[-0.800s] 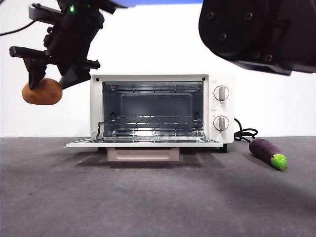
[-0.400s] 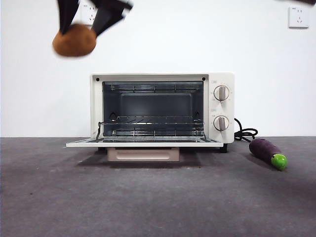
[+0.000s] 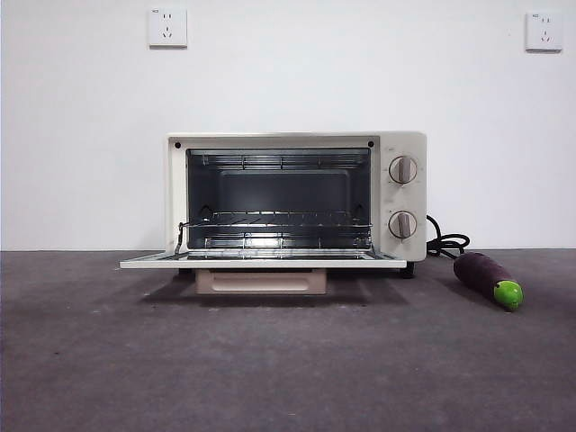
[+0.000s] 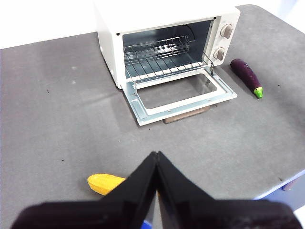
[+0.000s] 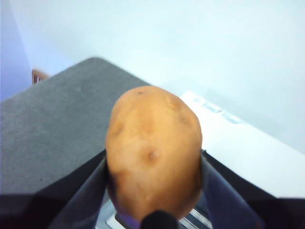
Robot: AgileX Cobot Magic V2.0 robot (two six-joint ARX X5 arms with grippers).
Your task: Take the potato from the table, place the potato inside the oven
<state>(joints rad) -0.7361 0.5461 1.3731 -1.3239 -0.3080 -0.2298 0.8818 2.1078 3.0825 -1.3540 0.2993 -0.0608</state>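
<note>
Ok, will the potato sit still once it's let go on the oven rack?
Probably not fully: the potato is rounded, so it may roll on the rack. Its matte skin looks grippy, and it seems firm between the right gripper jaws.

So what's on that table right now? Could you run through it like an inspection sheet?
Surface: dark grey table, rough, bare in front.
Job's things: oven open, door flat, rack empty; potato held up in the air.
Clutter: eggplant beside the oven; yellow item near the table's edge.
Grippers: right pincer shut on the potato; left pincer shut, empty, high over the table.
Cables: black cord behind the oven.
Surroundings: white wall, two sockets.
</note>
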